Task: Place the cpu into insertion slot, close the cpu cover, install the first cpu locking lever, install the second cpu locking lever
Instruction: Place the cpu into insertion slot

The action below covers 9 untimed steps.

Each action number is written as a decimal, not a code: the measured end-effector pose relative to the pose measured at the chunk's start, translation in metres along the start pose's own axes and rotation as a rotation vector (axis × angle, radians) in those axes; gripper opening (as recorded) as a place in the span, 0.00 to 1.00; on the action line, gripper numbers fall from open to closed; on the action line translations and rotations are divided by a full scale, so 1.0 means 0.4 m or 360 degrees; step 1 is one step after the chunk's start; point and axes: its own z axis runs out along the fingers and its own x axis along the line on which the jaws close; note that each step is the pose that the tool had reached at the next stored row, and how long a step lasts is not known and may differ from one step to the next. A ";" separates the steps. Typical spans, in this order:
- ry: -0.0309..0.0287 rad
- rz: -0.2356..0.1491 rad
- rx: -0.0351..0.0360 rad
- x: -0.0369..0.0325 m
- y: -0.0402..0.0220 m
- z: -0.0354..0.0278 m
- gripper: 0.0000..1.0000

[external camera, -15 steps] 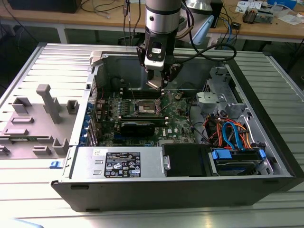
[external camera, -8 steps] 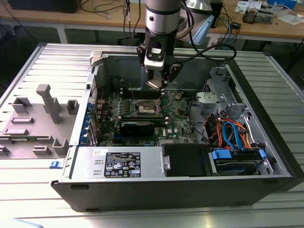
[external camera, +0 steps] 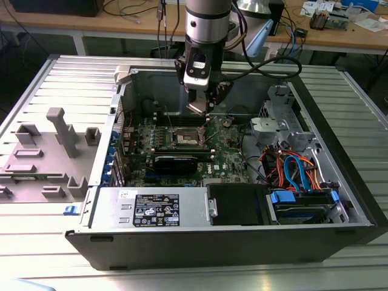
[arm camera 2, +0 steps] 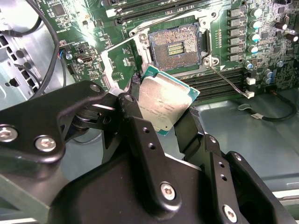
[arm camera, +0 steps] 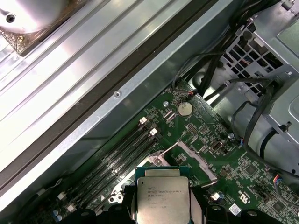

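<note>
Exterior view: my jaws hang above the slot [external camera: 183, 140], well clear of it, shut on the cpu [external camera: 198, 108] by its edges.

Second wrist view: the cpu [arm camera 2: 163, 105] is tilted and off to one side of the slot [arm camera 2: 176, 46]. The cover [arm camera 2: 122, 58] is swung open beside the slot. I judge the chip needs levelling, its corners matched to the slot, and a gentle drop without pressing.

First wrist view: the cpu [arm camera: 162, 199] is clamped, metal top facing the camera.

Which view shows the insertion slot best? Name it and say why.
The second wrist view: the insertion slot lies open, its dark contact field unobstructed. The exterior view shows it small on the motherboard. In the first wrist view the held cpu blocks most of it.
</note>
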 end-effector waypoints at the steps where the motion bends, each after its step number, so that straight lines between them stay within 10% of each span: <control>1: -0.00002 0.0002 0.0000 0.000 0.000 0.000 0.55; 9: -0.00011 0.0013 0.0000 0.000 0.000 0.001 0.55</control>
